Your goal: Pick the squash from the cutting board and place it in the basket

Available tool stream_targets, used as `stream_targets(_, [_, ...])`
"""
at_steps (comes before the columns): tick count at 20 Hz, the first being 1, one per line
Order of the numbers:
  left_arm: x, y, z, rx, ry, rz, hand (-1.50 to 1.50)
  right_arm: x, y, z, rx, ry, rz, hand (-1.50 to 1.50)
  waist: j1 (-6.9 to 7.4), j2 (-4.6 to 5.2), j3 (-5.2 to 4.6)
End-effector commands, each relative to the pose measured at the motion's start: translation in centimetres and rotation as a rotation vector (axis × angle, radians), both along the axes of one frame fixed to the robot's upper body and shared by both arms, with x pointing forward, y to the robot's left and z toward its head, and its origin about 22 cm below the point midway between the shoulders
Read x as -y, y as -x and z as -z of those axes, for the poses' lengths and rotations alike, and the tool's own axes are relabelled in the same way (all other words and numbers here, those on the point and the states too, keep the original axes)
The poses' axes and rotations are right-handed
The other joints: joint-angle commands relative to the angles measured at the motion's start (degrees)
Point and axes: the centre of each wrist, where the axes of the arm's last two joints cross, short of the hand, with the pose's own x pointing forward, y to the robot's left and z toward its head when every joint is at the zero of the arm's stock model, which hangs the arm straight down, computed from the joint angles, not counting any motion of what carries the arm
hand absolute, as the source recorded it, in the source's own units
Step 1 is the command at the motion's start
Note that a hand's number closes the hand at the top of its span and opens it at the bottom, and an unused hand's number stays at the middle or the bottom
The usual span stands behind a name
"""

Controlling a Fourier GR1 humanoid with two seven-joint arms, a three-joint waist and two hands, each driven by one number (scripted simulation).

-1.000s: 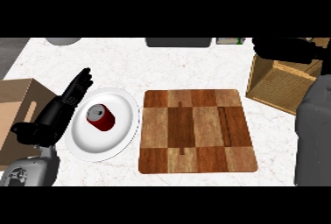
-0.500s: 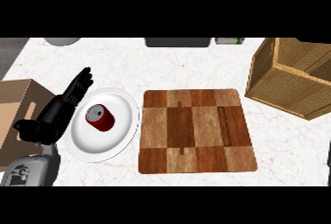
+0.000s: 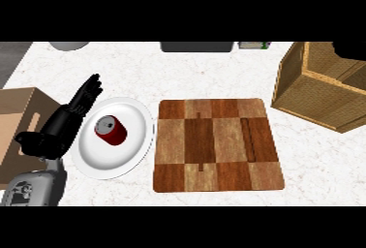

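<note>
1. The left hand point(image 3: 71, 115) is held at the left, just beside the plate point(image 3: 143, 121), with its fingers point(image 3: 90, 89) straight and together, pointed to the far side; nothing is held.
2. A red can point(image 3: 111, 130) is laid on the plate.
3. The cutting board point(image 3: 214, 145) is set just right of the plate.
4. The basket point(image 3: 314, 92) is placed at the far right, apart from the board.
5. The squash is not seen; its place cannot be told.
6. A dark shape point(image 3: 352, 49) is seen over the basket's far edge; whether it is the right hand, and that hand's state, cannot be told.
</note>
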Motion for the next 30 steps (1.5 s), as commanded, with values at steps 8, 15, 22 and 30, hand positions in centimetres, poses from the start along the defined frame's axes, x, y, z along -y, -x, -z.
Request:
stream_targets(8, [1.3,1.1,0.8,0.003,0.010,0.018,0.00,3.7,-1.4,4.0,0.174,-0.065,0.133,1.50,0.67,0.16,0.03])
stream_targets(15, [0.2,-0.4,-1.9,0.005,-0.002,0.013,0.00,6.0,-2.8,1.0,0.142,0.027,0.058,-1.50,0.32,0.00,-0.02])
stream_targets(22, [1.9,0.4,-0.1,-0.006,-0.007,0.012,0.00,5.9,-3.2,1.5,0.289,-0.097,0.000,-1.50,0.35,0.07,0.01])
stream_targets(30, [-1.0,0.1,-0.7,0.004,-0.002,-0.003,0.00,11.9,0.5,-1.7,0.315,-0.322,0.034,-1.50,-0.70,-0.25,-0.03])
